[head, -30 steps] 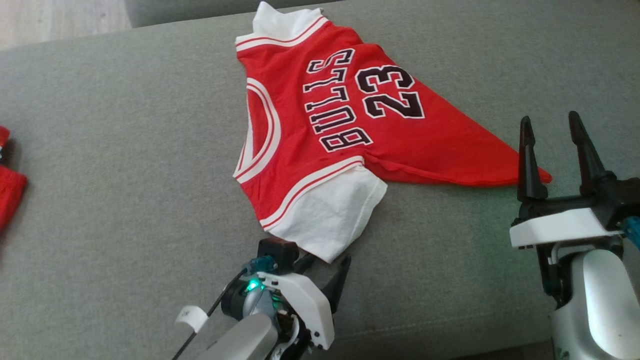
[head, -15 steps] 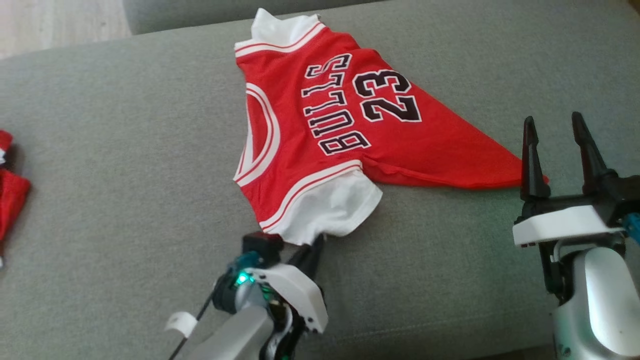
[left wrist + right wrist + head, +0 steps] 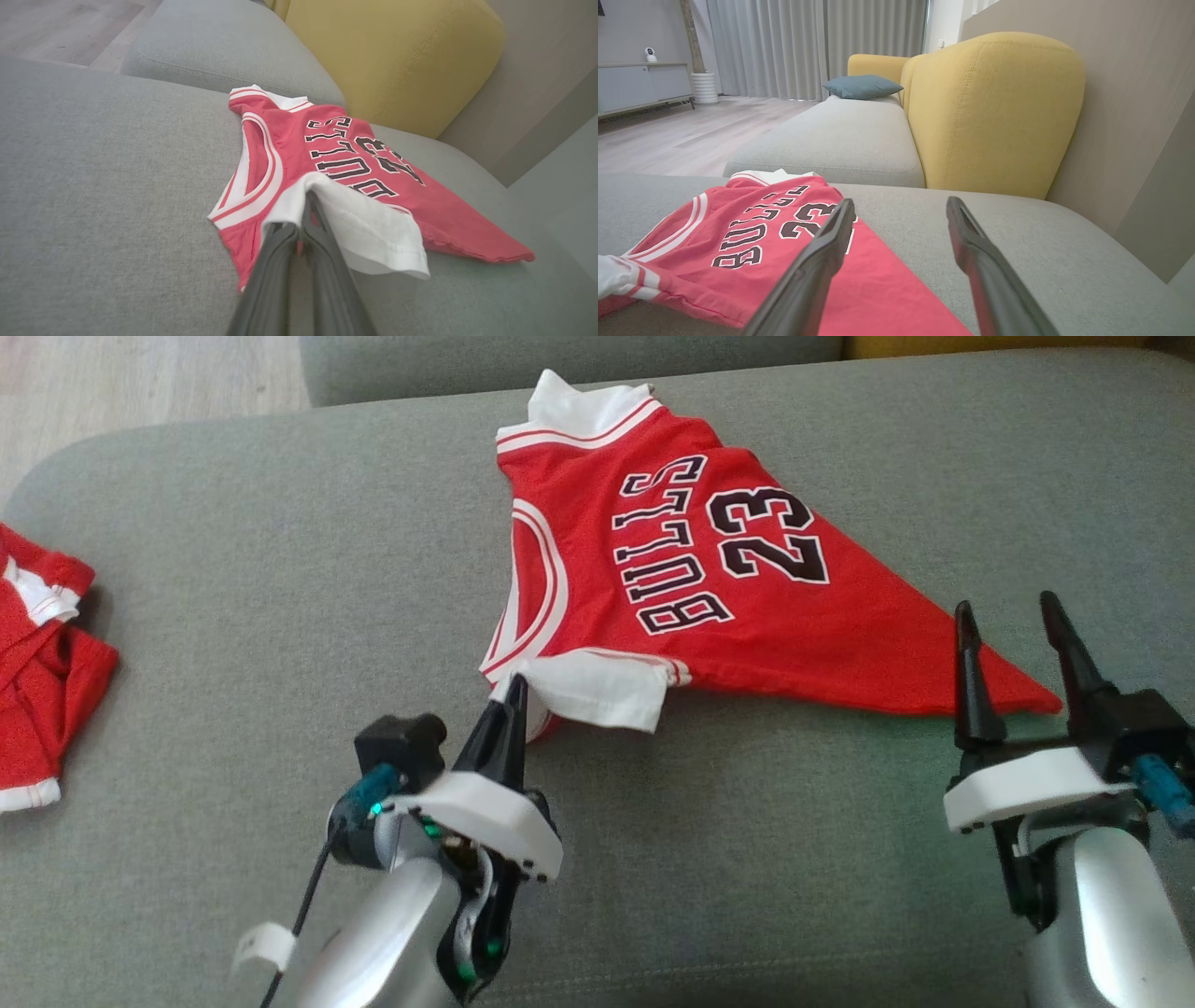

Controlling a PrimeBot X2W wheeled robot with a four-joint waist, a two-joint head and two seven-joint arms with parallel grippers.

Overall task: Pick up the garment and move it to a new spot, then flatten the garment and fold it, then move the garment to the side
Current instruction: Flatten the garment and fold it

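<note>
A red jersey with white sleeves, lettered BULLS 23, lies on the grey sofa seat. My left gripper is shut on the jersey's near white sleeve and holds it lifted and folded over the red body. In the left wrist view the sleeve drapes over the closed fingertips. My right gripper stands open just beside the jersey's red right corner, with nothing between its fingers. The right wrist view shows the jersey below and left of the open fingers.
Another red and white garment lies at the seat's left edge. A yellow armchair back stands beyond the seat, with a second grey cushion and a blue pillow further off. Wooden floor shows at the far left.
My left gripper closed on the white sleeve and raised it back over the jersey. The head camera shifted, so the whole scene slid right. The right gripper stayed open in place.
</note>
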